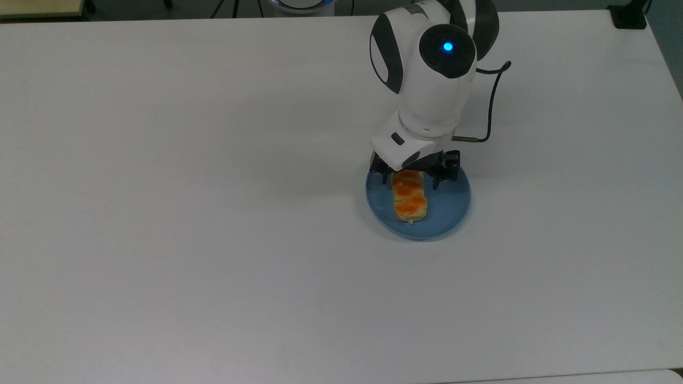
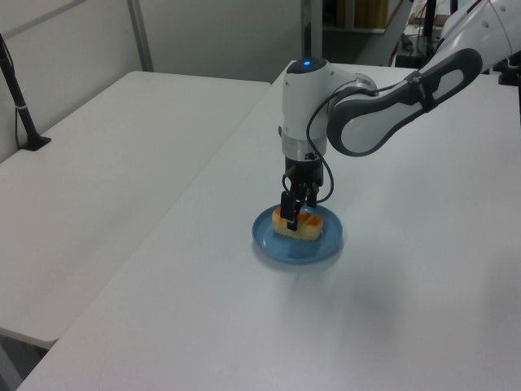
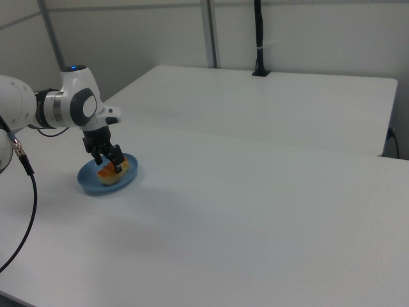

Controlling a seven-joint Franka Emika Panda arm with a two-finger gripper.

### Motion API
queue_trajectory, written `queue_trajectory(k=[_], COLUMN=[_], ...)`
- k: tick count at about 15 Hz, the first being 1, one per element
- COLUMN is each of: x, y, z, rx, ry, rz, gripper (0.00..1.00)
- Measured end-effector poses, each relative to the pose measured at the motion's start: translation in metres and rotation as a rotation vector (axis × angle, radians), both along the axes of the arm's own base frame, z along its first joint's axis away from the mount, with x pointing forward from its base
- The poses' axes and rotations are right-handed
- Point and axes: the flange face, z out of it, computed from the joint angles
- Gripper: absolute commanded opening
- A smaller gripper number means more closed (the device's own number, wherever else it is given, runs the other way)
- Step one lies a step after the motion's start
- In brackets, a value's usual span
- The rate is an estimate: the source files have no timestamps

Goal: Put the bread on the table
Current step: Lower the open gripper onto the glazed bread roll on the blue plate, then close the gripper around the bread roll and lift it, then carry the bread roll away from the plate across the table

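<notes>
Right of centre in the top view, the gripper (image 1: 411, 180) straddles the bread (image 1: 410, 199). Fingers spread wide, gripping nothing; bread lies on the blue plate (image 1: 451, 210).

A 2nd white table (image 2: 122, 138) is seen beside the work surface, w/ a black pole (image 3: 259, 38) clamped at its far edge. Pale wall panels (image 3: 307, 38) split by grey metal uprights (image 3: 209, 32) are seen behind. Even, soft light throughout.
</notes>
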Motion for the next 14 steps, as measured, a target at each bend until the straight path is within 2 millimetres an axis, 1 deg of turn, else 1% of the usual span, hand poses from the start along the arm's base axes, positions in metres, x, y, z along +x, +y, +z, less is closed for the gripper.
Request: queue_trajectory(k=[1, 4, 5, 6, 10, 11, 12, 14], x=[0.000, 0.002, 0.002, 0.002, 0.004, 0.006, 0.007, 0.007], y=[0.002, 0.003, 0.003, 0.003, 0.002, 0.002, 0.002, -0.004], z=[-0.003, -0.010, -0.011, -0.012, -0.008, -0.003, 0.006, 0.030], rx=[0.001, -0.005, -0.012, -0.020, -0.036, -0.033, -0.031, -0.038], ry=[-0.003, -0.012, -0.012, -0.015, -0.029, -0.039, -0.049, -0.051], rz=[0.002, 0.010, 0.015, 0.019, 0.035, 0.034, 0.036, 0.061], gripper=[0.69, 0.44, 0.34, 0.28, 0.27, 0.27, 0.27, 0.28])
